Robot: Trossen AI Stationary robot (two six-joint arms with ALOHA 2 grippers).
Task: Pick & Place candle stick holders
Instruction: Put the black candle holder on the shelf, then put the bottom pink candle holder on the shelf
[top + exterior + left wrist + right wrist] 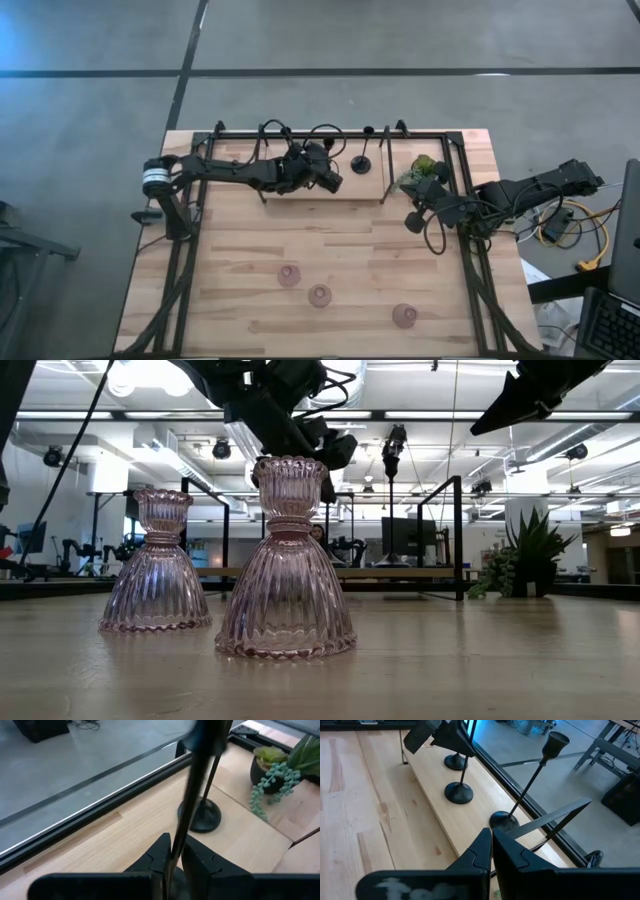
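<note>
Left hand point(172, 865) clamped low on a thin black holder stem point(192, 795) near the desk's far edge (right hand point(491, 851) shut, empty, near the right edge), liable to tip against the neighbouring black holder point(200, 815).

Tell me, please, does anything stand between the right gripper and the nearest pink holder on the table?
Nothing visible does. Only bare table lies between the right gripper and the nearest pink holder. The plant is behind the gripper, on the other side. The left gripper grips a black holder at the back.
</note>
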